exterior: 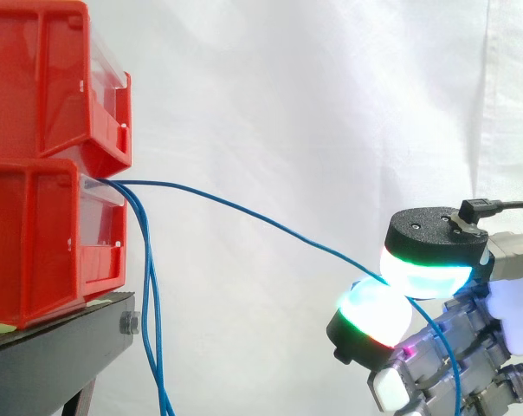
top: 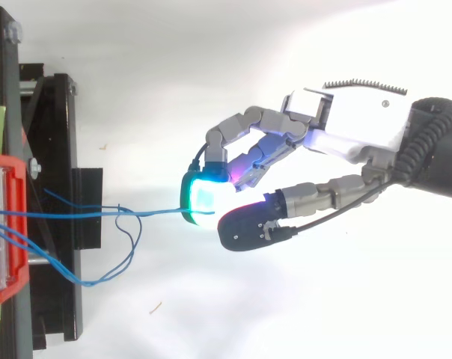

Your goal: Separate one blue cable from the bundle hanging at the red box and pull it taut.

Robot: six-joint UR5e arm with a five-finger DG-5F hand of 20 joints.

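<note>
Between two fingertips [exterior: 374,314] of the hand [top: 353,120], one blue cable [exterior: 244,211] sat pinched, rising in a slight bow toward the red box [exterior: 45,234].

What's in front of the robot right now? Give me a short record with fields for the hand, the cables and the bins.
hand: shut on one blue cable, pinched between glowing pads
held cable path: from the front of the lower red bin to the hand in a shallow curve, not quite straight
other blue cables: hang down beside the bin
bins: upper red bin stacked on the lower one, on a black stand
backdrop: white curtain
</note>
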